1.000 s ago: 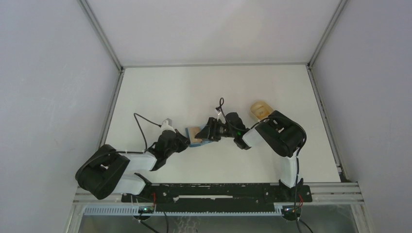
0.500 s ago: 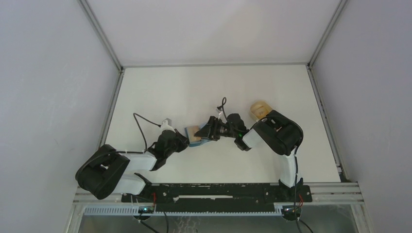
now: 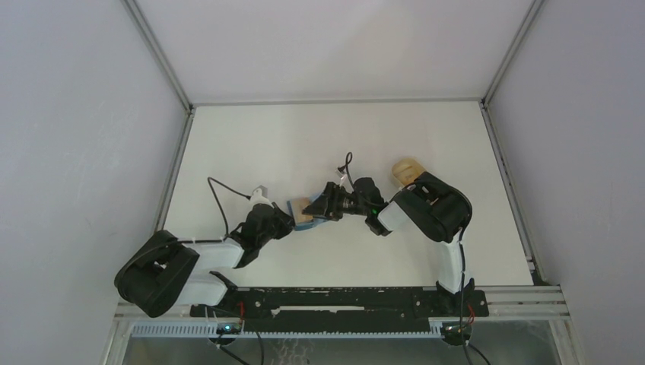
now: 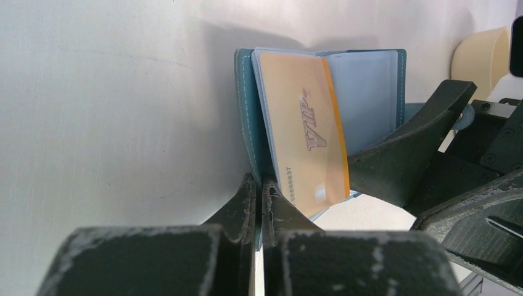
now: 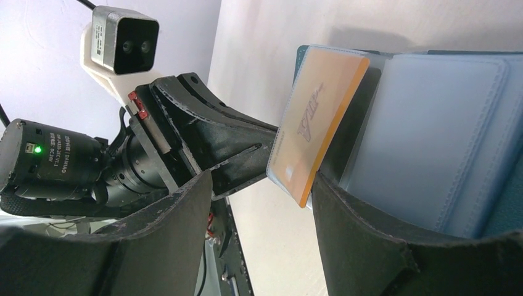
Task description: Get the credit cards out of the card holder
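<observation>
— Teal holder point(image 4: 245, 105) stands open like a book at mid-table, between the two arms. Who has it?
— The left hand point(image 4: 259, 185), clamped tight on the lower edge of the cover. Whether the holder touches the white table point(image 3: 266, 137) cannot be told.
— And the card?
— An orange card point(image 4: 305, 129) marked "VIP" sits in a pale sleeve and leans away from the blue pages.
— The right hand?
— The right hand point(image 5: 262, 185) is spread wide, one finger on either side of the card's near corner. One finger is just beside the corner, the other well apart. A beige object point(image 3: 407, 169) lies near the right arm.
</observation>
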